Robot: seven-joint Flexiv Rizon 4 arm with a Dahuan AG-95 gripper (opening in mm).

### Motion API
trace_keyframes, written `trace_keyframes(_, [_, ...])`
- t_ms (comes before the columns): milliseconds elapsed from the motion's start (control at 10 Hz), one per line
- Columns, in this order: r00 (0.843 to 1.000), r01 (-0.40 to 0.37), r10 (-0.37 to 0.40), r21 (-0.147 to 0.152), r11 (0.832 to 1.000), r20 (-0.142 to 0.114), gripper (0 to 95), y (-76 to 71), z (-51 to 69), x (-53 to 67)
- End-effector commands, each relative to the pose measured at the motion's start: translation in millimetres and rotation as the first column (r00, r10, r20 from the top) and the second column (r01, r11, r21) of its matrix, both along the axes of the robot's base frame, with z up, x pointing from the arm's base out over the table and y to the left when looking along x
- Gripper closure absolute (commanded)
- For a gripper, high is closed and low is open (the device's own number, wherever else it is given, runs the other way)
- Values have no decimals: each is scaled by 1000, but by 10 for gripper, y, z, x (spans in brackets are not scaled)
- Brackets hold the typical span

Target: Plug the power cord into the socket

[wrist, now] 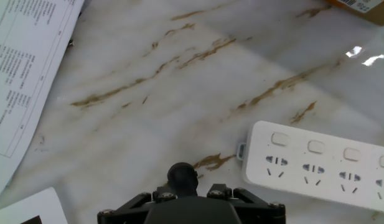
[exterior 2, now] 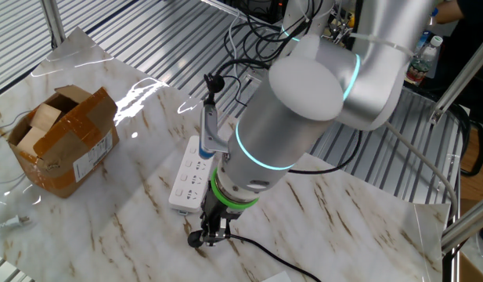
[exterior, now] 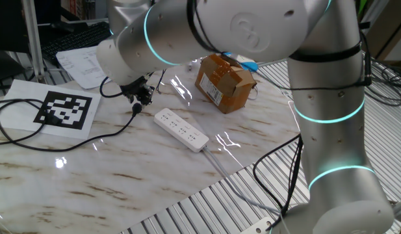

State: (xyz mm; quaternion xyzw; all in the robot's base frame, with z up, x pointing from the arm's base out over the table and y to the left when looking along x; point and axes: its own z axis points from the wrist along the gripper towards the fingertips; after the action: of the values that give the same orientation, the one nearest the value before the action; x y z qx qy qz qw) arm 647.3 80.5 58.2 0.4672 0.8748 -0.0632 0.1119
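The white power strip (exterior: 181, 129) lies on the marble table; it also shows in the other fixed view (exterior 2: 192, 174) and at the right of the hand view (wrist: 322, 167). My gripper (exterior: 139, 99) is shut on the small round black plug (wrist: 182, 177) of the thin black power cord (exterior: 31, 144). It holds the plug just above the table, a little off the strip's near end. In the other fixed view the gripper (exterior 2: 210, 232) holds the plug (exterior 2: 197, 238) beside the strip's end. The cord trails away over the table.
A brown cardboard box (exterior: 224, 81) stands behind the strip, also at the left of the other fixed view (exterior 2: 59, 139). A sheet with a black-and-white marker (exterior: 65, 109) and printed papers (wrist: 25, 68) lie to the left. The strip's grey-white lead (exterior: 234, 183) runs toward the table edge.
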Motion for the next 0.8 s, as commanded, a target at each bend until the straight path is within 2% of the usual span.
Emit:
trace_keyframes(100, [1000,-1,2,-7,1000,4,570,6,-28,22])
trace_keyframes(800, [1000,-10,10,-19,1000,15,570,7,-92,54])
